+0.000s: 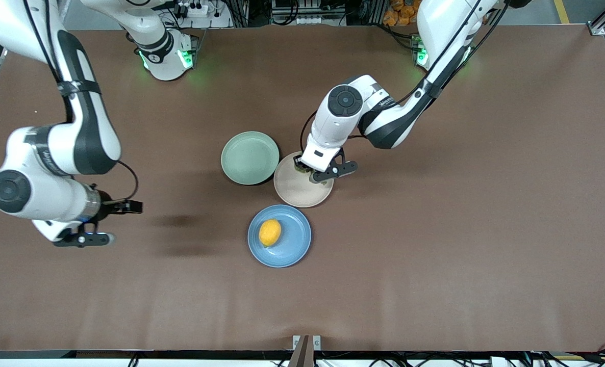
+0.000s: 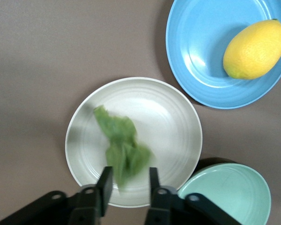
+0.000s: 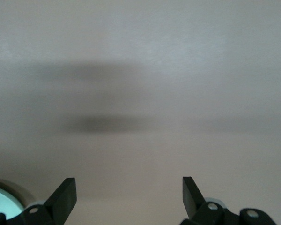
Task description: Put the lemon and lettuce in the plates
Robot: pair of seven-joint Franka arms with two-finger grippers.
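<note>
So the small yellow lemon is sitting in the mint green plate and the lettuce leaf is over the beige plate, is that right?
Not quite. The small oval yellow lemon lies in the round light blue plate, not the mint green one, as the front view shows. The dark green lettuce leaf is over the round pale beige plate, between the left gripper's fingers.

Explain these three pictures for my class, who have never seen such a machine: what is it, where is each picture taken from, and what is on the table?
Two robot arms work at a brown table. One picture looks down from above; the others come from cameras on each wrist. The left gripper, open, is over the beige plate, where the lettuce lies between its fingers. The lemon sits in the blue plate. A green plate holds nothing. The right gripper waits open over bare table.
</note>
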